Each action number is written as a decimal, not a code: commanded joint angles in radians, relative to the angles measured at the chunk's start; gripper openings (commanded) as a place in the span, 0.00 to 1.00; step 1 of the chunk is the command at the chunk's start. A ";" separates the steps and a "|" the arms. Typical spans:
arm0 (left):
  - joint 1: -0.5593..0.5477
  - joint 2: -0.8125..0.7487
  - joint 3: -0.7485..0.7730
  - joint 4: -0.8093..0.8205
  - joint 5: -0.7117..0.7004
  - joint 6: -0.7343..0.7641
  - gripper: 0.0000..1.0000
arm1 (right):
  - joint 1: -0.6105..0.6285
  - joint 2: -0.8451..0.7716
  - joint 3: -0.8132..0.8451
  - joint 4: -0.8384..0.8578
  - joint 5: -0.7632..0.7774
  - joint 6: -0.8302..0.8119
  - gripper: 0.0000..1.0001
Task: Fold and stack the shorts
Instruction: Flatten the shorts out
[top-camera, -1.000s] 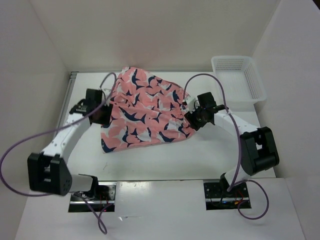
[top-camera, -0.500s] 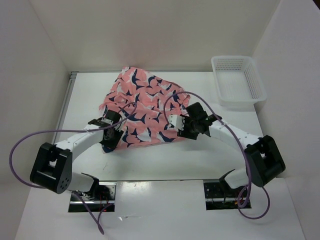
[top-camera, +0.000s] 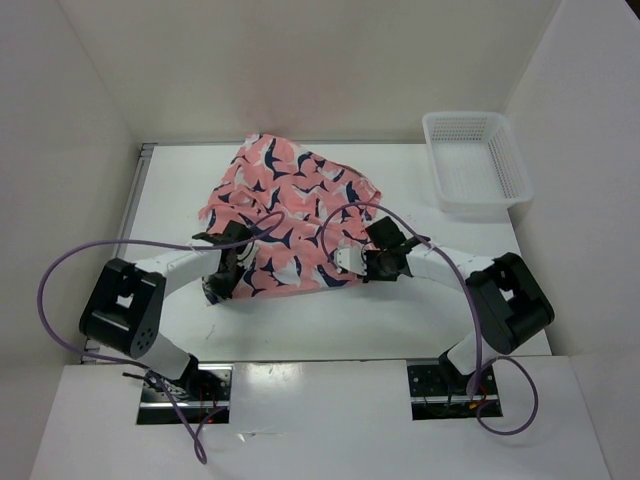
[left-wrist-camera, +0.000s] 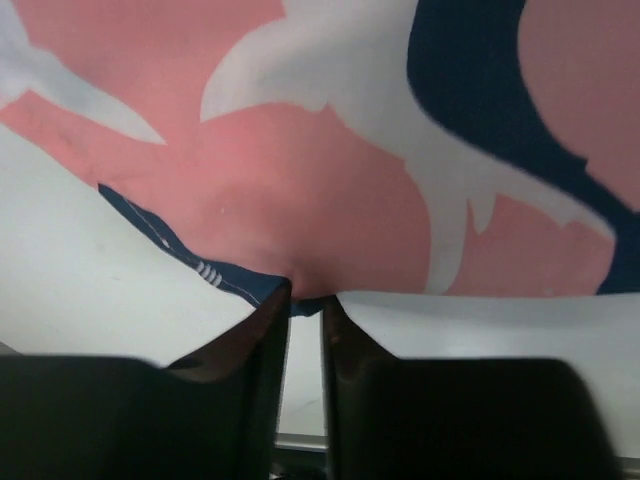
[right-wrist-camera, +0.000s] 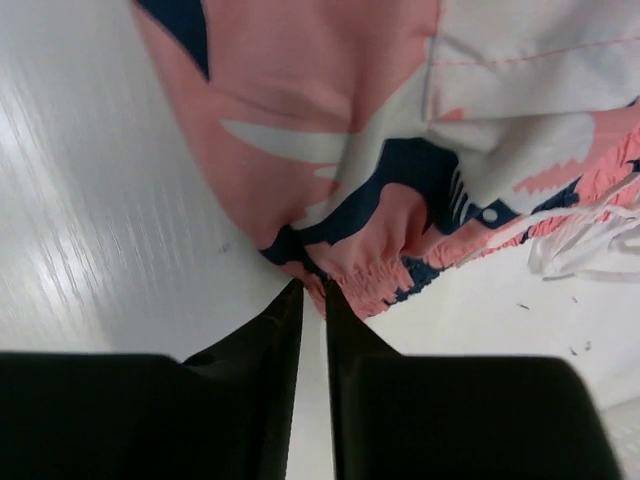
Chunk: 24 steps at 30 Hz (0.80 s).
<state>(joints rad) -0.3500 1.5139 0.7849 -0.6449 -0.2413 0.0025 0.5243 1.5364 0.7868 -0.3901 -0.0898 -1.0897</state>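
Left claw (left-wrist-camera: 305, 300), right claw (right-wrist-camera: 313, 290) pinch shorts (top-camera: 290, 200) hem; basket (top-camera: 480, 207) well apart.

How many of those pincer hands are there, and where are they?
2. The left gripper is shut on the near-left edge of the shorts. The right gripper is shut on their near-right edge. None seems to be hidden.

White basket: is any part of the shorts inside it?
No, the shorts lie wholly left of the basket, apart from it.
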 joint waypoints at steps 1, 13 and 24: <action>0.014 0.098 0.013 0.081 0.019 -0.002 0.22 | 0.019 0.014 0.006 0.034 -0.014 -0.018 0.16; -0.012 -0.319 0.143 -0.591 0.267 -0.002 0.05 | 0.184 -0.211 0.213 -0.676 -0.278 -0.188 0.00; 0.011 -0.308 0.198 -0.413 0.123 -0.002 0.47 | 0.245 -0.219 0.396 -0.640 -0.384 0.163 0.75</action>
<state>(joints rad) -0.3614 1.2083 0.9466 -1.2026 -0.0402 -0.0002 0.8333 1.3338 1.0748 -1.0828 -0.4213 -1.0760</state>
